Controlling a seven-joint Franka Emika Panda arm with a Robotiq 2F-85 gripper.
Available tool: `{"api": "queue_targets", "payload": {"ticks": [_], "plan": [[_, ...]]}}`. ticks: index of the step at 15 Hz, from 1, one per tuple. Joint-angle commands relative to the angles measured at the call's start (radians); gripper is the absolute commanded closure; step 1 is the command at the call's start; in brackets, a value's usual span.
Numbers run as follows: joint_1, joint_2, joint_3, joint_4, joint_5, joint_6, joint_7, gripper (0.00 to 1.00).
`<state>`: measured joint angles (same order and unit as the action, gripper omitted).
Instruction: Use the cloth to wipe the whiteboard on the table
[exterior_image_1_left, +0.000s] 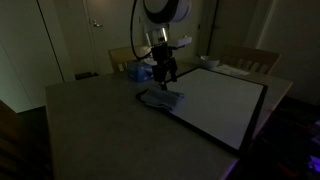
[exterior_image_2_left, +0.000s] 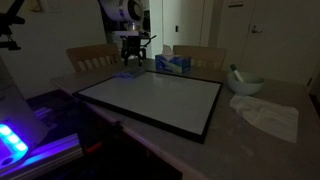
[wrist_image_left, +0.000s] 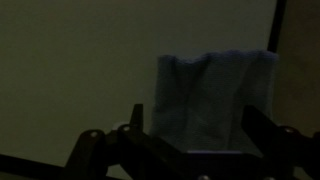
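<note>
End effector (exterior_image_1_left: 165, 76) is seen upper centre of frame, jaws spread wide, nothing held; in wrist view its fingers (wrist_image_left: 135, 125) are shown far apart at the bottom edge, w/ the cloth (exterior_image_1_left: 160, 100) framed beyond the gap. Cloth is found on the tabletop (exterior_image_1_left: 90, 110) just below the end effector, mid-frame, at the left edge of the whiteboard (exterior_image_1_left: 222, 100); touching or just beside can't be told. Whiteboard is spread over centre-right. In an exterior view a tissue box (exterior_image_2_left: 172, 63) is seen upper centre behind the board & a bowl (exterior_image_2_left: 246, 83) at right.

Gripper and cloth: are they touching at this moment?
Apart. In an exterior view the open gripper hangs above the cloth, with a gap visible between them.
</note>
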<state>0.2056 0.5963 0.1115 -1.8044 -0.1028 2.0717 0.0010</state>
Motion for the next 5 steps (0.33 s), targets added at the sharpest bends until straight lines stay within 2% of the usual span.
{"api": "queue_targets", "payload": {"ticks": [1,5], "plan": [[-0.012,-0.039,0.006,-0.003,0.012,-0.047,-0.013,0.0],[-0.023,-0.049,0.01,0.001,0.026,-0.065,-0.026,0.0]]}}
